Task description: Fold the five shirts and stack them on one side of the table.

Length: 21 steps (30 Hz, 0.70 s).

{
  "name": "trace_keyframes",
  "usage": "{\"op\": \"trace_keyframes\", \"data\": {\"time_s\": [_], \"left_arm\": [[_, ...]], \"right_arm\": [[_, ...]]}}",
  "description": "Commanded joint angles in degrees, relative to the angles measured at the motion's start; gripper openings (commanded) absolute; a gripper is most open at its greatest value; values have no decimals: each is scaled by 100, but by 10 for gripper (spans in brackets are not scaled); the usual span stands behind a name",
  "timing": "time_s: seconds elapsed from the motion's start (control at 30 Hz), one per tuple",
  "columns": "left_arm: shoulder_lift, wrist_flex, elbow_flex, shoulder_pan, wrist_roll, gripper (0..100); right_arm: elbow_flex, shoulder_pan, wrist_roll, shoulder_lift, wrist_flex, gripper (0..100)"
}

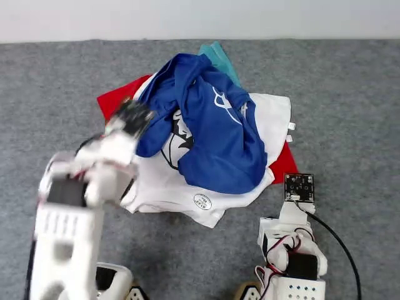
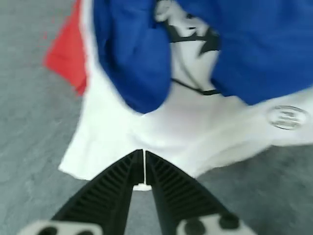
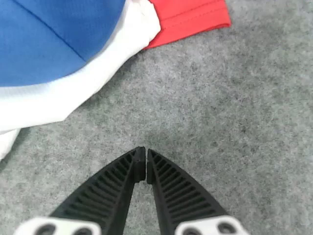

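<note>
White shirt (image 2: pixel 195 132) is lying under my left gripper (image 2: pixel 145 155), jaws pressed together; I'm reckoning they need spreading before pinching its hem.

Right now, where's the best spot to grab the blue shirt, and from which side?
Probably the bunched fold on the blue shirt that droops over the white shirt, nearest the left gripper. It bulges on top of the pile, so a pinch from that side should catch blue cloth alone. The gripper is shut and must open first.
</note>
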Motion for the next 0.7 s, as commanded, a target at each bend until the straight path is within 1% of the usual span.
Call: {"op": "trace_keyframes", "data": {"time_s": [0.0,0.1,0.23,0.37,0.47,0.53,0.67], "left_arm": [[1644,765,-1684,396,35,133],[2585,1037,-2475,448,88,266],[3464,1020,-3064,466,273,351],[4176,1020,-3424,686,264,378],[4659,985,-3609,1020,158,378],[4967,765,-3705,1169,149,377],[5477,167,-3820,1116,149,377]], "right_arm": [[88,-22,-26,-48,13,9],[88,-22,-26,-48,13,9],[88,-22,-26,-48,13,9],[88,-22,-26,-48,13,9],[88,-22,-26,-48,13,9],[88,-22,-26,-48,13,9],[88,-22,-26,-48,13,9]]}}
